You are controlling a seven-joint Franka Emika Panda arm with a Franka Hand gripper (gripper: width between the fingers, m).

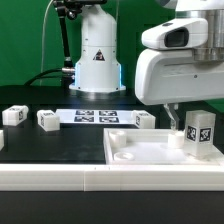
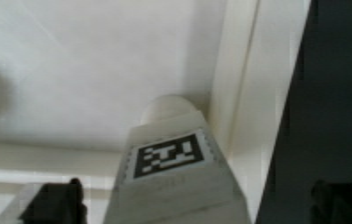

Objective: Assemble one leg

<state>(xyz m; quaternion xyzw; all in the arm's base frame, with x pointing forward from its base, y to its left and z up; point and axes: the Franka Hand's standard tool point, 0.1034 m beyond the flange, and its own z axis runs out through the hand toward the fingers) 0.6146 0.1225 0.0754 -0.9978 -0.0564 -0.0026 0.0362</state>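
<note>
A white leg (image 1: pixel 199 133) with a black-and-white tag stands upright on the near right corner of the large flat white panel (image 1: pixel 140 152) in the exterior view. My gripper (image 1: pixel 188 128) hangs over it, one finger (image 1: pixel 172 124) showing just beside the leg on the exterior view's left. In the wrist view the leg (image 2: pixel 182 165) rises between my two dark fingertips (image 2: pixel 57 203), with a gap on each side. The gripper (image 2: pixel 199 205) is open and straddles the leg without touching it. The panel (image 2: pixel 84 60) fills the wrist view behind the leg.
Four more legs lie on the black table: three at the exterior view's left (image 1: pixel 13 116) (image 1: pixel 47 119) and one behind the panel (image 1: pixel 143 120). The marker board (image 1: pixel 95 116) lies in front of the robot base (image 1: pixel 97 60). A long white rim bar (image 1: pixel 90 181) runs along the front.
</note>
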